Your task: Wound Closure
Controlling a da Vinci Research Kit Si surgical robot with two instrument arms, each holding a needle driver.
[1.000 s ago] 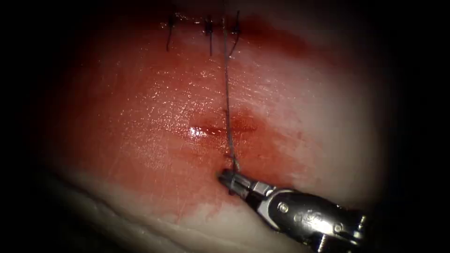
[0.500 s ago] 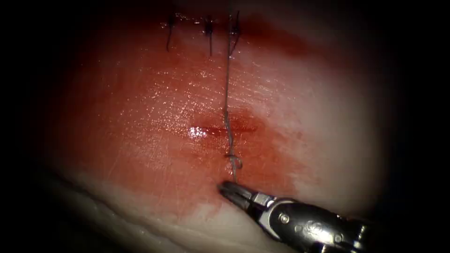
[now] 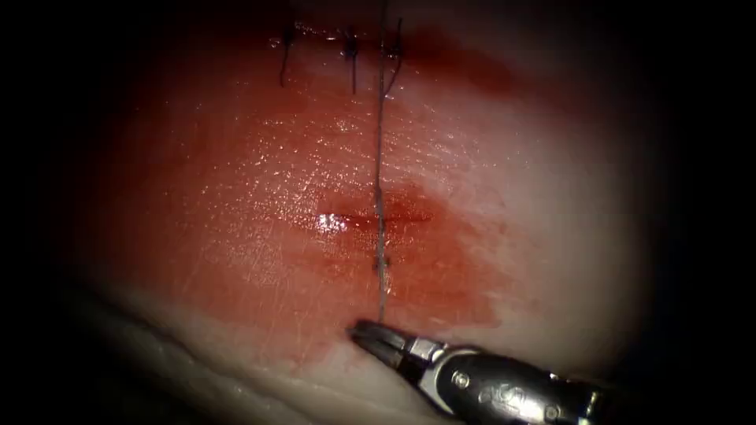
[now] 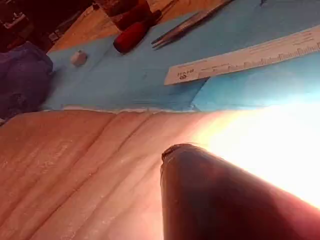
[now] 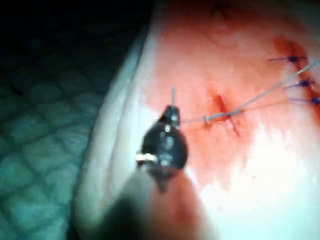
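While the thread [image 3: 379,142] is under tension, the right hand [image 3: 365,334] is seen clamped shut on its near end, at the near edge of the red fluid [image 3: 441,275] on the tissue [image 3: 551,197]. From there the thread is run in one straight line across the short cut [image 3: 394,216], about mid-length, favouring neither the left nor the right side. It is then carried past three tied stitches [image 3: 350,46] at the far edge. A small twist or knot [image 3: 380,260] is carried on the strand between the hand and the cut. In the right wrist view the same hand [image 5: 170,117] is seen closed on the strand.

What the left arm's shaft [image 4: 215,200] ends in, and whether anything is held there, cannot be told. Where the needle is cannot be told either; it is not seen in the tissue.

The step is judged to be tensioning of the thread. To do it well:
- pull is best kept in line with the strand, low to the tissue
- load is best applied slowly, so the cut's edges are brought together, not torn
- the grip is best kept off the twist, so the strand is not frayed

On the table beyond the tissue, a ruler [image 4: 240,60] is laid on a blue drape [image 4: 125,80] near a red-handled tool [image 4: 132,35] and forceps [image 4: 187,25]. Graduations and small print are carried on the ruler, but nothing can be read. Stamped marks on the right tool's body [image 3: 504,393] are also illegible.
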